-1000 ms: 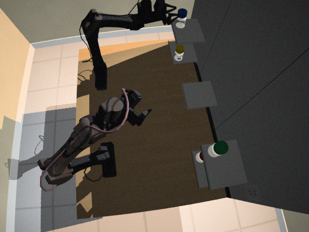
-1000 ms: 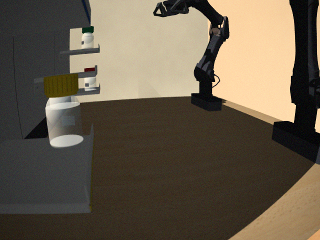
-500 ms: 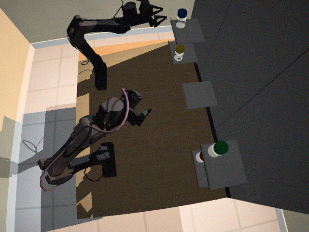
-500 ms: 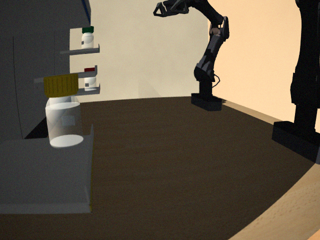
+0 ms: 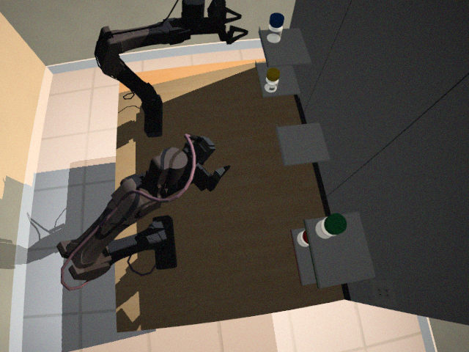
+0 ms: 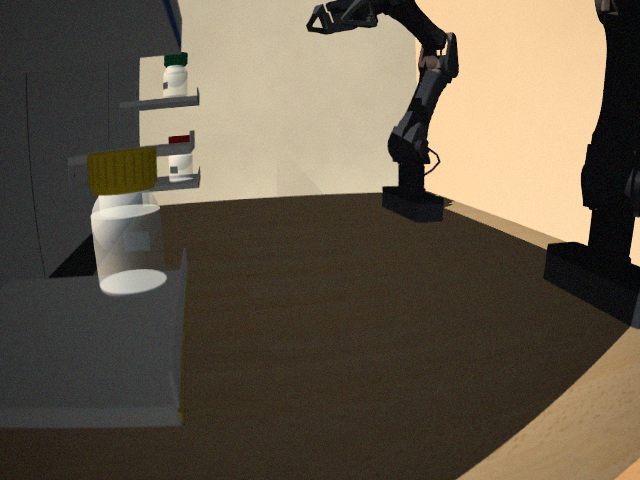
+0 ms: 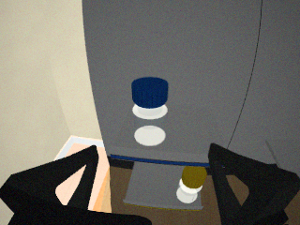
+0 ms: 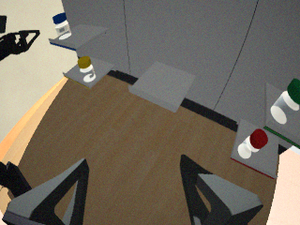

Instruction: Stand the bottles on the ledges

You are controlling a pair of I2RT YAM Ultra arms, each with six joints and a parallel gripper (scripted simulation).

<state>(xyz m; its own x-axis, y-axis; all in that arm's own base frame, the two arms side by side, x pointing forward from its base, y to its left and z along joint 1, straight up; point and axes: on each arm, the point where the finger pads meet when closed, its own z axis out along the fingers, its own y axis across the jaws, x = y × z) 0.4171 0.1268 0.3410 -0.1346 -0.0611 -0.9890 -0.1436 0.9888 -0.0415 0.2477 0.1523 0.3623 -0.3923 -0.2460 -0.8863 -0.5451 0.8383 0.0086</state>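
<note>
The blue-capped bottle (image 5: pixel 276 20) (image 7: pixel 149 92) (image 8: pixel 61 29) stands upright on the blue-strip ledge (image 5: pixel 289 54). The yellow-capped bottle (image 5: pixel 272 75) (image 6: pixel 122 170) (image 7: pixel 193 177) stands on the yellow-strip ledge (image 5: pixel 287 83) (image 6: pixel 103 356). The red-capped bottle (image 8: pixel 258 139) (image 6: pixel 179 166) stands on the red-strip ledge (image 8: pixel 267 162). The green-capped bottle (image 5: pixel 335 224) (image 6: pixel 175 80) stands on the green-strip ledge (image 5: pixel 344 261). My left gripper (image 5: pixel 243 24) (image 7: pixel 153 152) is open and empty, in front of the blue-capped bottle and apart from it. My right gripper (image 5: pixel 221 155) (image 8: pixel 133 163) is open and empty above the table.
A middle ledge (image 5: pixel 303 144) (image 8: pixel 164 83) holds no bottle; its strip colour cannot be made out. The green-strip ledge overhangs part of the red-strip ledge in the top view. The dark wall (image 5: pixel 397 132) rises behind all the ledges, above the table (image 5: pixel 242 246).
</note>
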